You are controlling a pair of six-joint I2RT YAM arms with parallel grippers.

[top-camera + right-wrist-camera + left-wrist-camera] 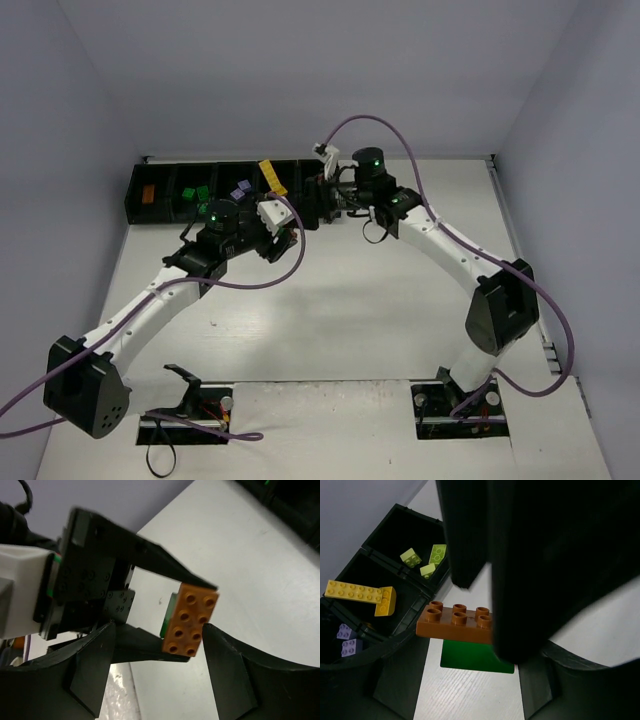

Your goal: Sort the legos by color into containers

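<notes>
My left gripper (290, 236) is shut on two stacked legos, an orange-brown brick (455, 622) on a dark green brick (475, 656), and holds them above the table beside the containers (215, 192). In the right wrist view the orange-brown brick (191, 620) and the green brick's edge (168, 615) sit between my right gripper's (159, 630) open fingers, close to the right fingertip (215, 640). My right gripper (327, 196) hovers by the row's right end. The bins hold lime bricks (427, 560), yellow bricks (360, 594) and lilac bricks (345, 640).
The black bin row runs along the back wall, with an orange brick (147, 194) in its leftmost bin and green bricks (197, 192) beside it. Purple cables loop over both arms. White table (350, 300) lies in front of the bins.
</notes>
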